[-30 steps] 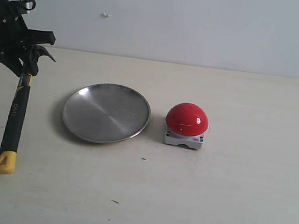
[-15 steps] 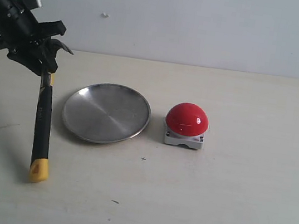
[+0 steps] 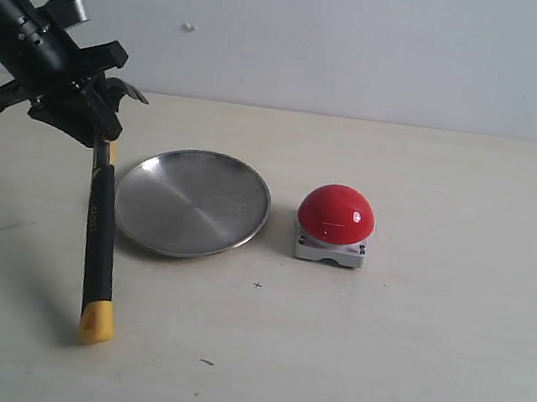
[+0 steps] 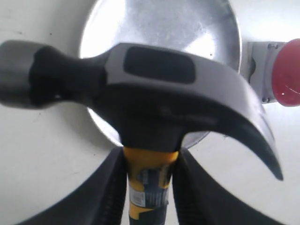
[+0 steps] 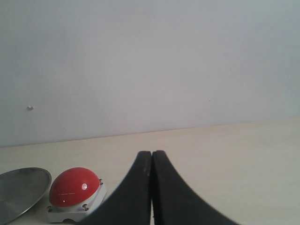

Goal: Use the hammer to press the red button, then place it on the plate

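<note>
My left gripper [image 3: 97, 130] is shut on the hammer [image 3: 99, 236] just below its dark head, at the left of the exterior view. The black handle hangs down and its yellow butt end [image 3: 97, 322] is near the table. In the left wrist view the hammer head [image 4: 154, 93] fills the frame, with the left gripper [image 4: 150, 180] clamping the yellow neck. The silver plate [image 3: 192, 202] lies right of the hammer. The red button [image 3: 336, 213] stands right of the plate. My right gripper [image 5: 152, 157] is shut and holds nothing; it is not visible in the exterior view.
The plate [image 4: 164, 23] and the red button [image 4: 287, 72] show beyond the hammer head in the left wrist view. The right wrist view shows the red button [image 5: 75, 186] and the plate's rim [image 5: 23, 185] before a pale wall.
My left gripper has carried the hammer to the right, towards the plate. The handle's butt end has swung right with it. Plate and button have not moved.
</note>
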`<act>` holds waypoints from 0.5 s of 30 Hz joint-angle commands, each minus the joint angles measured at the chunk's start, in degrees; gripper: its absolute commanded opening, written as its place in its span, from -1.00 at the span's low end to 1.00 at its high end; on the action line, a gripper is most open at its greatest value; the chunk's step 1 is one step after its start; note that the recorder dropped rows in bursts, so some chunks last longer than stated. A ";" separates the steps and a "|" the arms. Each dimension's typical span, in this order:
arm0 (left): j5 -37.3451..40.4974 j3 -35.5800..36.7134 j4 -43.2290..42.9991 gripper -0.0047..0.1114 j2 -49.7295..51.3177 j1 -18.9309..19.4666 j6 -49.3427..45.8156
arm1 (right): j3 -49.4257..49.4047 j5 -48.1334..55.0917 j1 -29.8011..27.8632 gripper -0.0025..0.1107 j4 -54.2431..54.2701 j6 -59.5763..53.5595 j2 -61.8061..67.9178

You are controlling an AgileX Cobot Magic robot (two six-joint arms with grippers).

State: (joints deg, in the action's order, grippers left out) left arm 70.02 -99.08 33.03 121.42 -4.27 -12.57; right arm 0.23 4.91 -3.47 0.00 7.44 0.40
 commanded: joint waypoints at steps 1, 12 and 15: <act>-0.05 -0.04 5.52 -0.92 -1.42 -1.71 -2.56 | -0.23 -0.28 -0.34 -0.96 0.00 0.17 -0.40; -0.05 4.14 15.58 -0.92 -1.42 -4.08 -9.32 | -0.23 -0.28 -0.34 -0.96 0.00 0.17 -0.40; -0.05 5.44 19.45 -0.92 -1.54 -5.21 -12.27 | -0.23 -0.28 -0.34 -0.96 0.00 0.17 -0.40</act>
State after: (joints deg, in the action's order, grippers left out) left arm 69.90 -94.27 46.14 121.47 -8.40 -22.04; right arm 0.23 4.91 -3.47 0.00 7.44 0.40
